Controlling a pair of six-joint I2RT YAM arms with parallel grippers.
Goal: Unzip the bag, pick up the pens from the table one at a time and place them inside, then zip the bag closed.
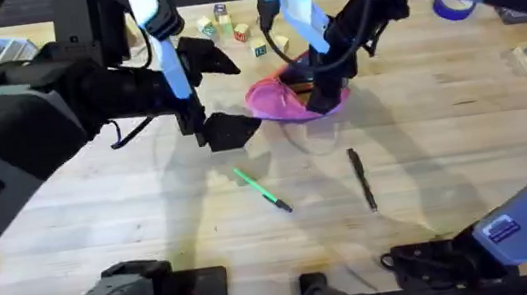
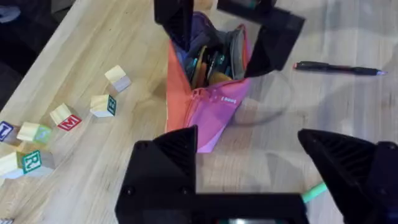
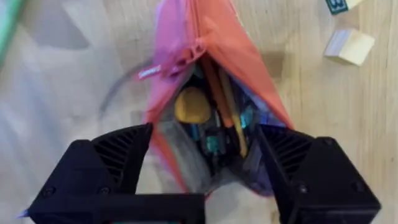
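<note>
Right end effector (image 3: 205,168) straddles open bag (image 3: 211,37) (mouth toward it).

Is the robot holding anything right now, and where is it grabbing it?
The right end effector has its fingers spread around the open mouth of the pink bag; it is open and does not grip it. The left end effector is open and holds nothing.

Small wooden letter blocks (image 2: 68,118) lie scattered at the far side, several of them close together (one shows a red letter, another a green one). A roll of blue tape (image 1: 452,7) sits far off to the right.
</note>
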